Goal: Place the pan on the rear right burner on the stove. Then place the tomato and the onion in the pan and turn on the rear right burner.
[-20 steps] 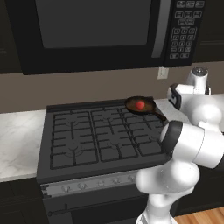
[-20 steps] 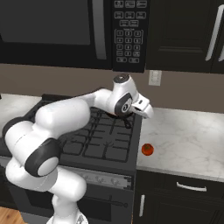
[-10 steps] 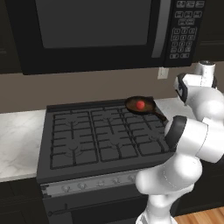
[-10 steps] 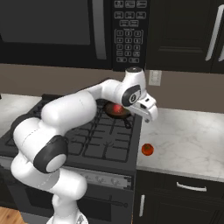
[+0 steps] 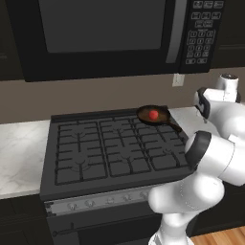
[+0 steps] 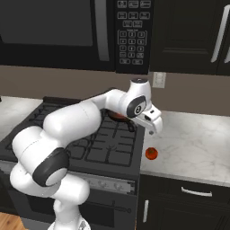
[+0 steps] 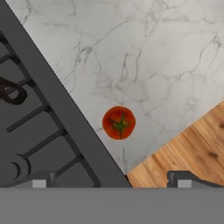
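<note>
The small dark pan (image 5: 144, 114) sits on the rear right burner (image 5: 158, 125) of the black stove (image 5: 115, 158), handle pointing front-right. The bright red onion (image 5: 153, 115) lies inside it. In the right base view my arm hides most of the pan (image 6: 117, 116). The orange-red tomato (image 6: 151, 153) rests on the marble counter just right of the stove, near the front edge. My gripper (image 6: 152, 127) hangs open above the counter, over and slightly behind the tomato. In the hand view the tomato (image 7: 118, 123) lies ahead of my open gripper (image 7: 111, 183), nothing between the fingers.
A black microwave (image 5: 110, 38) hangs over the stove. The silver knob strip (image 5: 95, 203) runs along the stove front. Marble counter (image 6: 193, 143) stretches to the right, with dark cabinets (image 6: 188, 36) above it. The counter's front edge and wooden floor (image 7: 197, 144) show close to the tomato.
My arm has swung right, away from the pan, and the hand now hangs over the counter beside the stove. Pan, tomato and onion have not moved.
</note>
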Controlling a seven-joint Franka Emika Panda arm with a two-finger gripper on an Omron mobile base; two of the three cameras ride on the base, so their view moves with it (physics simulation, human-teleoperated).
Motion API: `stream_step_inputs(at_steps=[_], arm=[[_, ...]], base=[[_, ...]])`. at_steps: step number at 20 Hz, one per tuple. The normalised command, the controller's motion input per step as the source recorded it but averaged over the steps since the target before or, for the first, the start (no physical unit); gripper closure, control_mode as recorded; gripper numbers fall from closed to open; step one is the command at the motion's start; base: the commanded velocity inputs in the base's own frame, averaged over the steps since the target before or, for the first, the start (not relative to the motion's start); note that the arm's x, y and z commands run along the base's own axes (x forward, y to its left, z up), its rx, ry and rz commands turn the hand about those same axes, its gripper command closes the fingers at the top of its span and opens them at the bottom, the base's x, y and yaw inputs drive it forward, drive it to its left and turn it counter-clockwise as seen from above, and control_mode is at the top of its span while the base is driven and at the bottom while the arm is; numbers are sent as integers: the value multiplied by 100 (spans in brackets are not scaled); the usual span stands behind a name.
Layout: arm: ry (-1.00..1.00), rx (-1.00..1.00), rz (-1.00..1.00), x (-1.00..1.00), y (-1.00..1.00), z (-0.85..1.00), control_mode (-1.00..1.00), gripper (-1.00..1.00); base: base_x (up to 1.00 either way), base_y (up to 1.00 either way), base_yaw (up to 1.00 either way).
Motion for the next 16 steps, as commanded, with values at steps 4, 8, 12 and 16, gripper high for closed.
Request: stream_step_inputs(at_steps=[4,8,12,16], arm=[[0,0,0,0,-5,-19,-100,-100],[0,0,0,0,-13,-21,-100,-100],[0,0,0,0,-17,-24,-100,-100],[0,0,0,0,-8,-23,-100,-100]], base=[[0,0,0],[0,0,0],[0,0,0],[0,0,0]])
